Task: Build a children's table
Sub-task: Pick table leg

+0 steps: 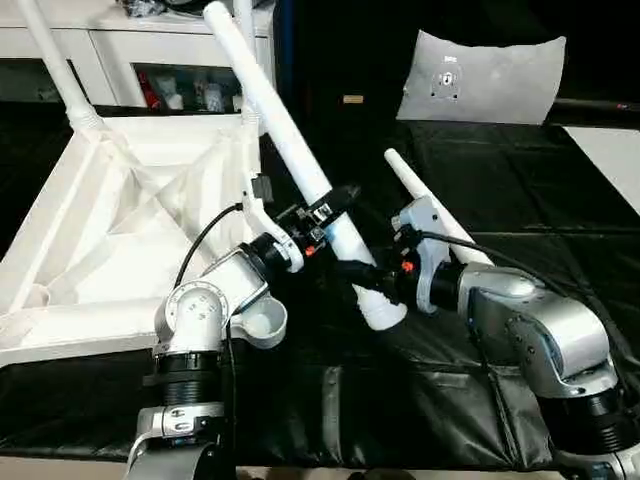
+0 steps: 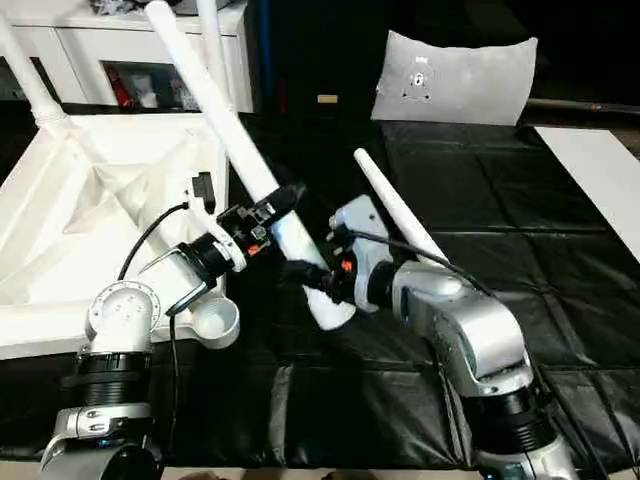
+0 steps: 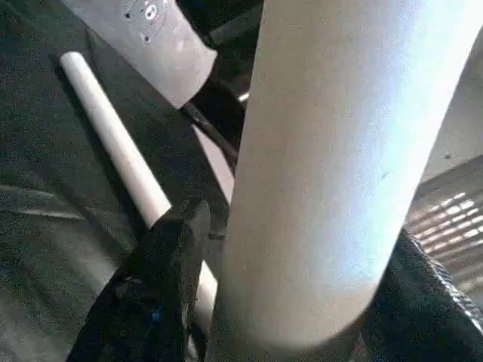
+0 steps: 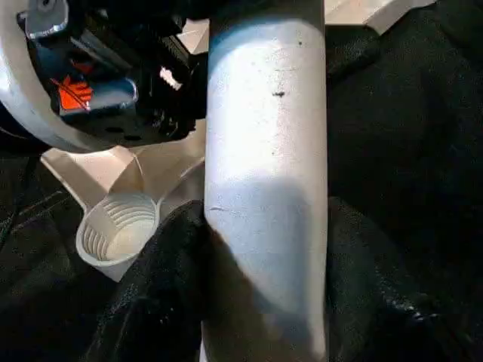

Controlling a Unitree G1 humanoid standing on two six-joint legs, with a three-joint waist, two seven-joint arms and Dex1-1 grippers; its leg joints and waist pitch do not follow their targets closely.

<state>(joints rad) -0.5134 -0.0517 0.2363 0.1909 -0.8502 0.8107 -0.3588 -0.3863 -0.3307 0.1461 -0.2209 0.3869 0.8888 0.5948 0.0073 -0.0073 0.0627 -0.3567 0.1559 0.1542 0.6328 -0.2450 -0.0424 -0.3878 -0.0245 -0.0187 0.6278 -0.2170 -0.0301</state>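
Both arms of the robot hold one white leg (image 1: 300, 160) slanted above the black-covered desk (image 1: 520, 200). The left tool (image 1: 322, 212) is closed around its middle, and the right tool (image 1: 362, 278) is closed around it lower down, near the thick end (image 1: 383, 312). The upturned tabletop (image 1: 120, 220) lies at 9 o'clock from the two tools, ribs showing. Its near corner socket (image 1: 262, 322) sits open, just at 9 o'clock of the leg's thick end.

The step in hand appears to be seating this leg in that socket. Doing it well likely means swinging the thick end over the socket, lining the leg up with the socket's axis before any turning, and keeping both grips firm so the threads do not cross.

A second loose leg (image 1: 430, 205) lies on the desk at 2 o'clock, its lower part hidden behind the right forearm. Two legs already stand in the far corners, their tops cut off. The held leg's threads cannot be made out.
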